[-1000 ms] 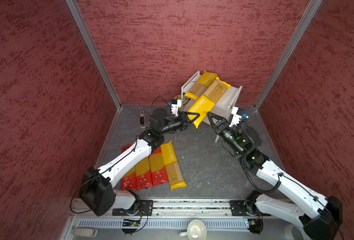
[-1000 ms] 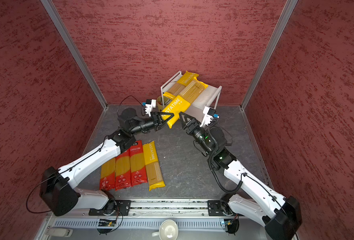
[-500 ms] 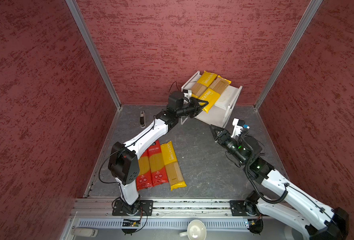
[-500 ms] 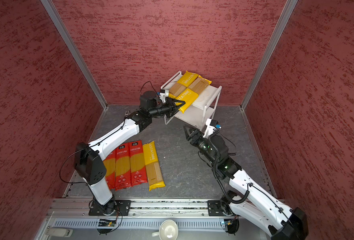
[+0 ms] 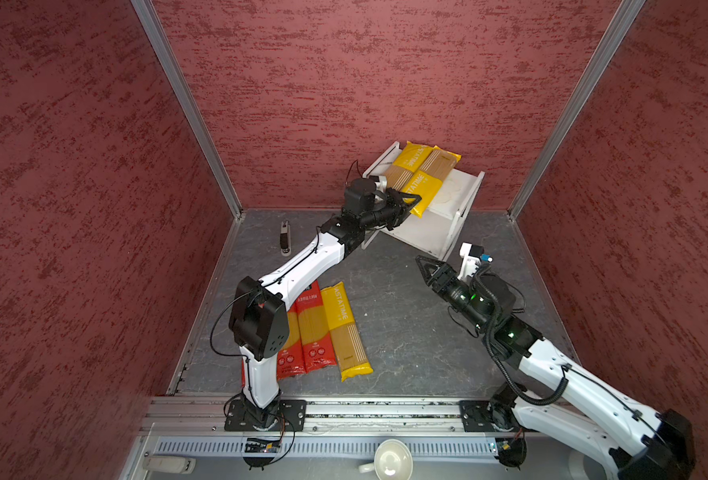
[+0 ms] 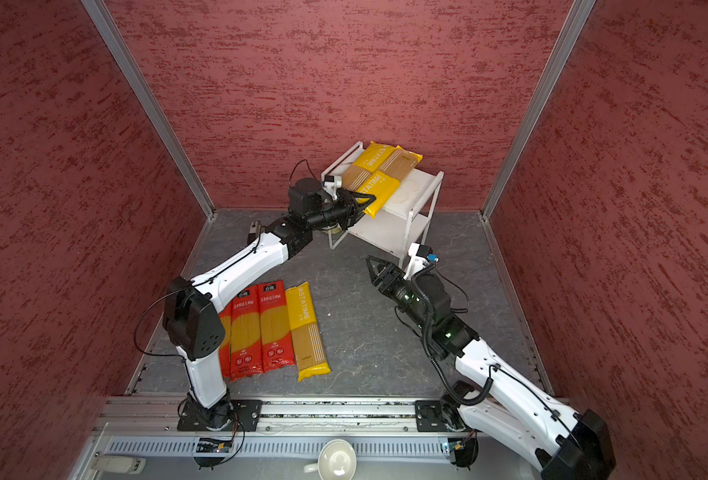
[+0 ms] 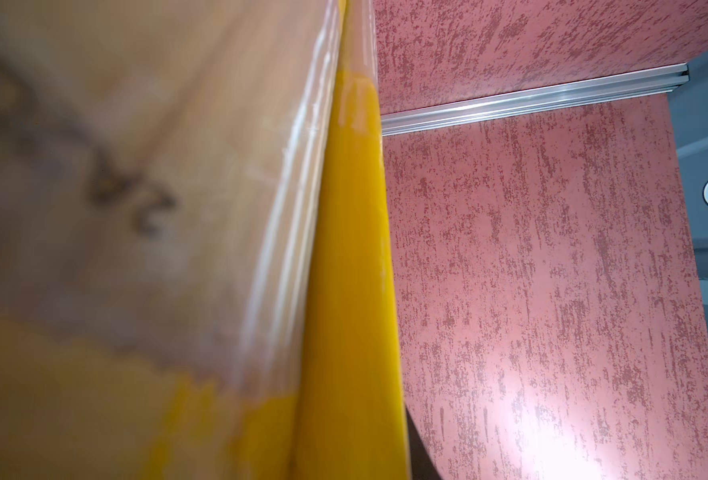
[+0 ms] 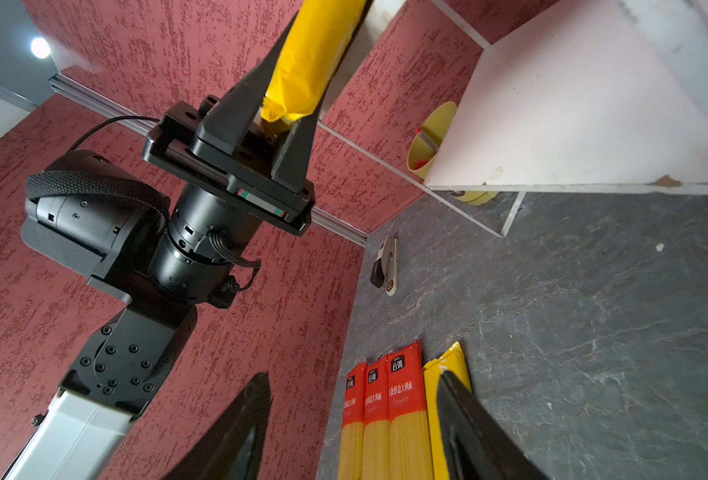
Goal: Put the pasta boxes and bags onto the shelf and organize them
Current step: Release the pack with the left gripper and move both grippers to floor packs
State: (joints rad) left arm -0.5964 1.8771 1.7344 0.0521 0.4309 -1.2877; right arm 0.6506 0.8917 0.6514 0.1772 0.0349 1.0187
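The white shelf stands at the back wall. Two yellow pasta packs lie side by side on its top board; the far one lies free. My left gripper is shut on the near end of the other yellow pack. On the floor, three red-ended packs lie in a row with a yellow pack beside them. My right gripper hangs open and empty in front of the shelf.
A yellow cup stands behind the shelf's lower board. A small black-and-white tool lies on the floor near the left wall. A white mug sits beyond the front rail.
My left arm has carried the yellow pack farther back onto the shelf's top board, next to the other. My right gripper has drawn back from the shelf.
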